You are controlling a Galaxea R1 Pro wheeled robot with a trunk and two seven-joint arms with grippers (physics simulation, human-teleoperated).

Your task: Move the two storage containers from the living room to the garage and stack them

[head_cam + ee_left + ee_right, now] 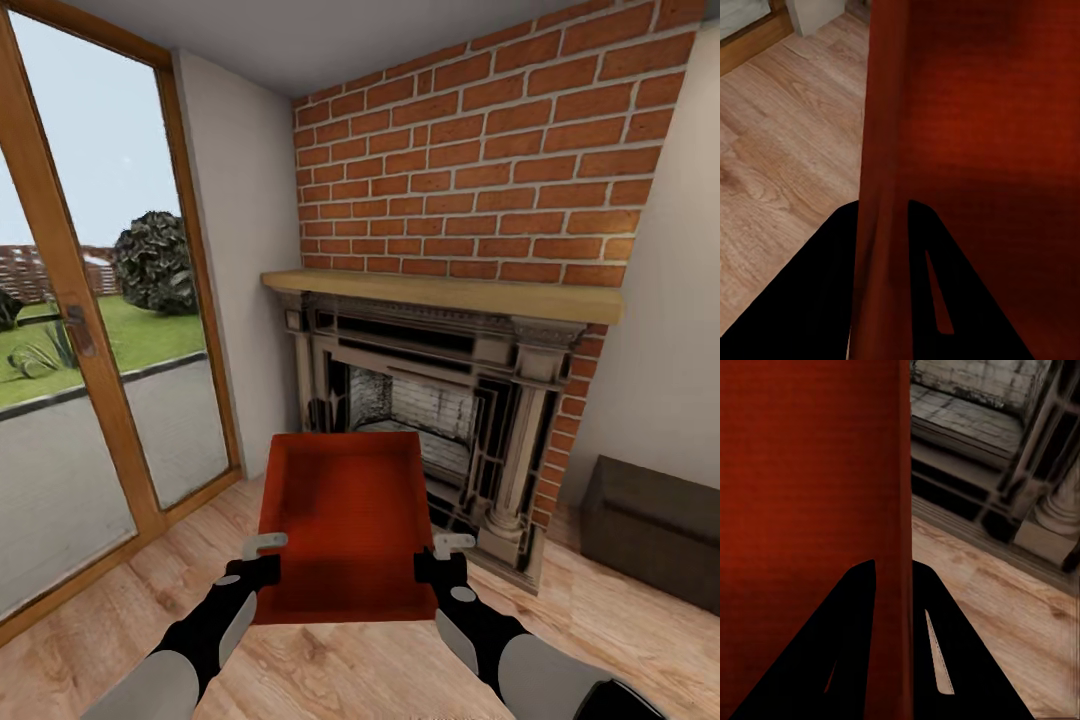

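Nearest the head camera were the two forearms, reaching forward over light wood planks toward the brick fireplace. Left gripper and right gripper each pinched a side wall of one storage container — held off the floor, directly in front of the fireplace, open top tilted toward the camera.

Left wrist view: the two dark fingers straddled the thin orange-red wall, jaws closed on it. Right wrist view: same arrangement, fingers on either side of the opposite wall, firebox just beyond.

Surroundings: glass doors to the fireplace's left, a low dark bench to its right. So this was the living room.

Progress, as judged: early. One container lifted but not yet carried out — the garage trip, setting down, fetching the second bin and stacking all remained.
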